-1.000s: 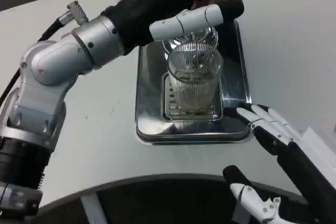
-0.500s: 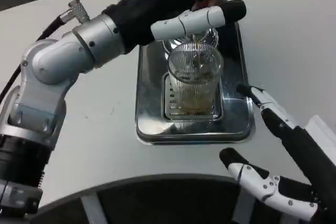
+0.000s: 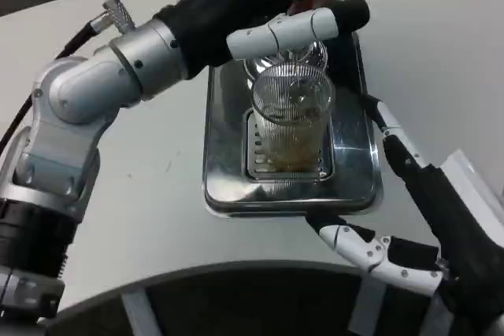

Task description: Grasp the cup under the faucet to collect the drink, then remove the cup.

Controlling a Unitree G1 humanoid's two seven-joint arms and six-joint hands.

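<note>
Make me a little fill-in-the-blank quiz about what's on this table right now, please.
1. The ribbed glass cup stands on a shiny metal ____.
2. The cup's lower part holds some ____ liquid.
3. The robot's ____ hand reaches over the top of the cup.
4. The right hand, fingers spread, holds ____.

Missing words: tray; yellowish; left; nothing
</note>
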